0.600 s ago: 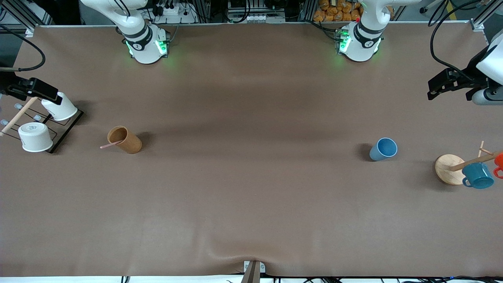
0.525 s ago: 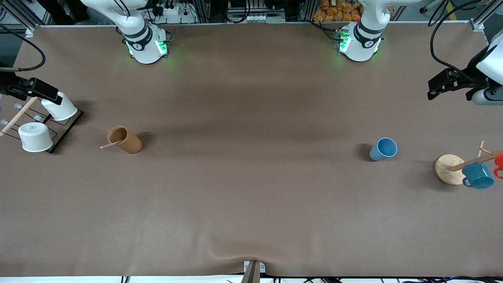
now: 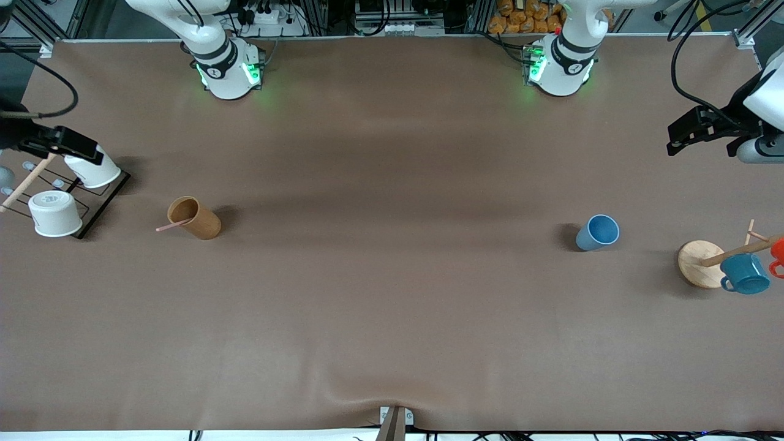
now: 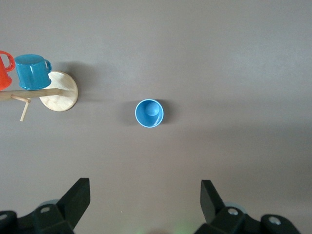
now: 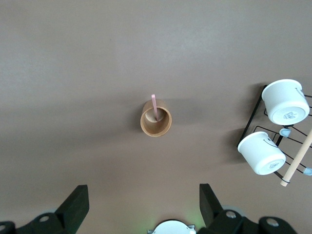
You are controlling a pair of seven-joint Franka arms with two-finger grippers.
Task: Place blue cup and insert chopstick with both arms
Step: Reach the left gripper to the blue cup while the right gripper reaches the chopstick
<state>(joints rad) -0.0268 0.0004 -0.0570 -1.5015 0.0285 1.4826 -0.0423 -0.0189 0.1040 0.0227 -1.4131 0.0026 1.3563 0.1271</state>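
The blue cup [image 3: 597,233] stands upright on the brown table toward the left arm's end; it also shows in the left wrist view [image 4: 149,113]. The pink chopstick [image 3: 173,225] leans in a brown cylindrical cup [image 3: 196,217] toward the right arm's end, and shows in the right wrist view [image 5: 154,104]. My left gripper [image 4: 145,195] is open and empty, high over the table with the blue cup below it. My right gripper [image 5: 144,197] is open and empty, high over the table with the brown cup [image 5: 156,122] below it.
A wooden mug tree [image 3: 701,263] with a teal mug [image 3: 744,274] and an orange mug [image 3: 778,251] stands near the blue cup. A black wire rack [image 3: 101,208] with two white cups [image 3: 55,212] stands near the brown cup.
The right arm's black hand has shifted slightly at the view's edge. The cups and the chopstick have not moved.
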